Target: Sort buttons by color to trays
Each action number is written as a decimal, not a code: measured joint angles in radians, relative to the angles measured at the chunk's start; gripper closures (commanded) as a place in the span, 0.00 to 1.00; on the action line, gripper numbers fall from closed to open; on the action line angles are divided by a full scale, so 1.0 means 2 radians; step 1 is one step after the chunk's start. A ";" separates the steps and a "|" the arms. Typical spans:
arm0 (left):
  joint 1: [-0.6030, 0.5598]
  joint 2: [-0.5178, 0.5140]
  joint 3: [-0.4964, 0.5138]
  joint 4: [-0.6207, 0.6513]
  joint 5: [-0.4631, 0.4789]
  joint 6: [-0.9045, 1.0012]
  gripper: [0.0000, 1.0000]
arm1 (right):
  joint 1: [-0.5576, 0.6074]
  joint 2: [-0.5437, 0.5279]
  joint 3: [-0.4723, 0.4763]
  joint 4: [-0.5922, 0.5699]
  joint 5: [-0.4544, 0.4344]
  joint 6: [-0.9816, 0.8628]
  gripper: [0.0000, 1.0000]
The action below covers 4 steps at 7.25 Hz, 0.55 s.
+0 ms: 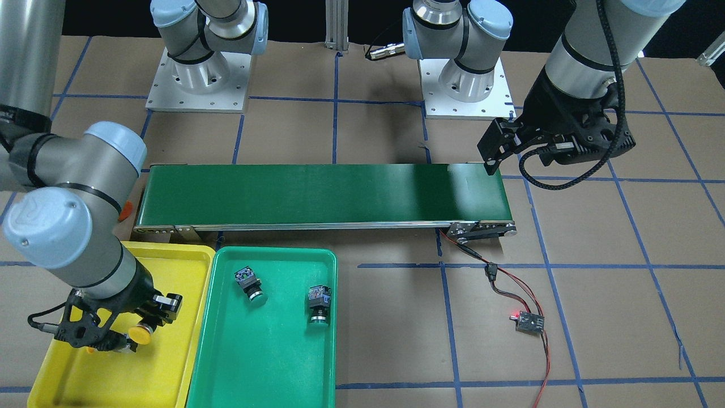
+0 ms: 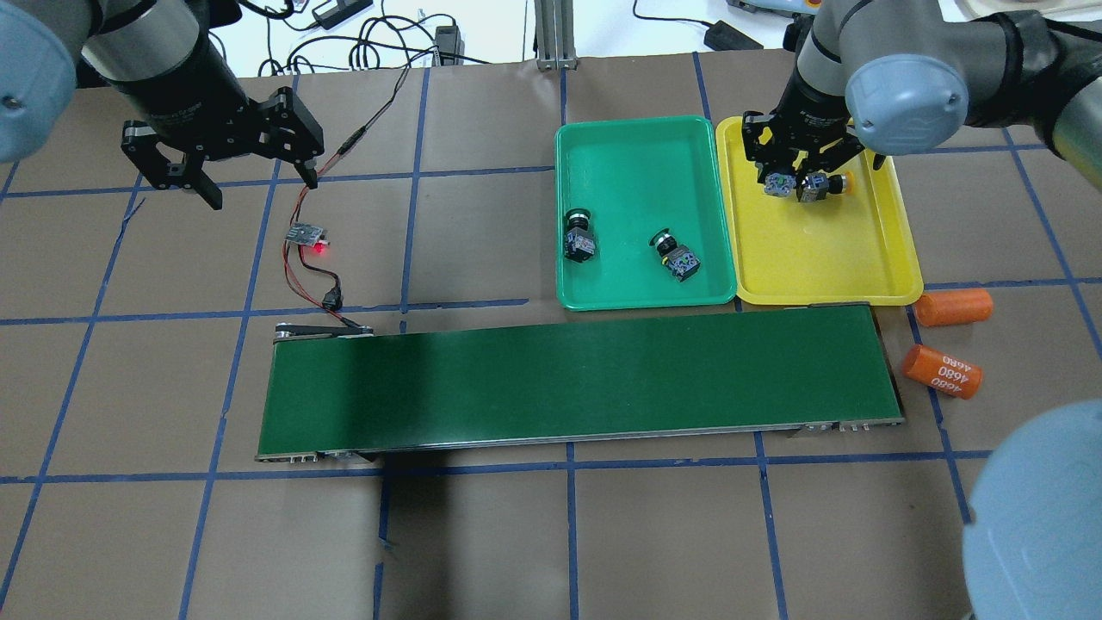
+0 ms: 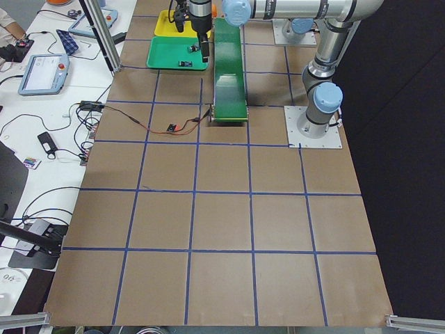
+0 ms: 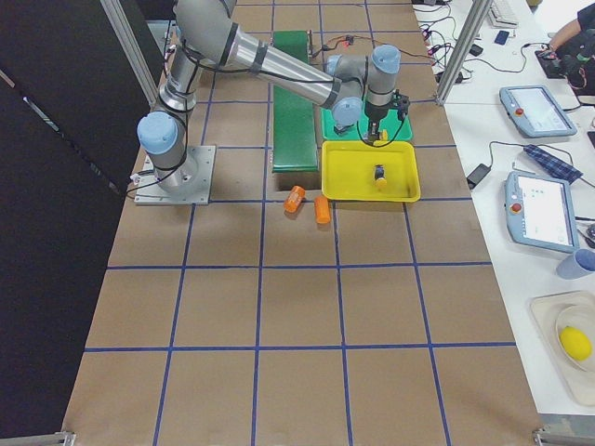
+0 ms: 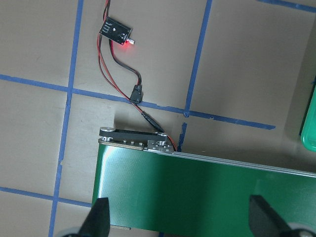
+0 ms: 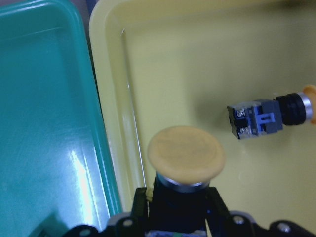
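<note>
My right gripper (image 2: 801,176) hangs over the yellow tray (image 2: 826,250), shut on the black body of a yellow-capped button (image 6: 186,155). A second yellow button (image 6: 269,116) lies on its side in that tray, just beside the gripper. Two green-capped buttons (image 2: 578,241) (image 2: 676,256) lie on their sides in the green tray (image 2: 637,172). My left gripper (image 2: 258,176) is open and holds nothing. It hovers high over the left end of the conveyor belt (image 2: 577,387), whose end shows below its fingertips (image 5: 101,217) in the left wrist view.
The two trays sit side by side against the belt's far edge. Two orange cylinders (image 2: 951,307) (image 2: 943,372) lie on the table right of the belt. A small control board (image 2: 308,234) with a lit red light and red-black wires lies under the left gripper.
</note>
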<state>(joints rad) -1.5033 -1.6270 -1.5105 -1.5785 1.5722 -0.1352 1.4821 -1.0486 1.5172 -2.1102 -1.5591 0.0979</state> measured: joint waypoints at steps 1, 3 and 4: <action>0.000 0.000 0.000 0.000 0.000 0.000 0.00 | -0.001 0.005 0.000 -0.006 0.000 -0.002 0.00; 0.000 0.000 0.000 0.000 0.000 0.000 0.00 | -0.002 -0.026 0.004 0.024 0.001 -0.002 0.00; 0.000 0.000 0.000 0.000 0.000 0.000 0.00 | -0.001 -0.066 0.005 0.074 0.003 -0.002 0.00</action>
<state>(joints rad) -1.5033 -1.6265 -1.5095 -1.5785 1.5723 -0.1353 1.4795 -1.1801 1.5269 -1.9626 -1.5521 0.0934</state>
